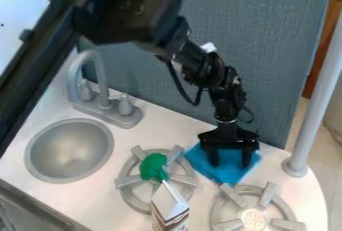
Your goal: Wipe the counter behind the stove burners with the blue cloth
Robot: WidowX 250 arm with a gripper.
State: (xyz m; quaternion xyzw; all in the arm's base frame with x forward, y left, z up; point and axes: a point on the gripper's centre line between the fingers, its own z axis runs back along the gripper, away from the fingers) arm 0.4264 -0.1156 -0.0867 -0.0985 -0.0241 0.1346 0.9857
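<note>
Black arm slants in, gripper spread over blue cloth

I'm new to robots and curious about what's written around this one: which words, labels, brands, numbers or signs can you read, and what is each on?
No text here can be read.
Right burner: marks on its round centre, too blurred to read.
Milk-style carton: brown-and-white markings on its side, too small to read.
Robot arm: no lettering that I can make out.
</note>
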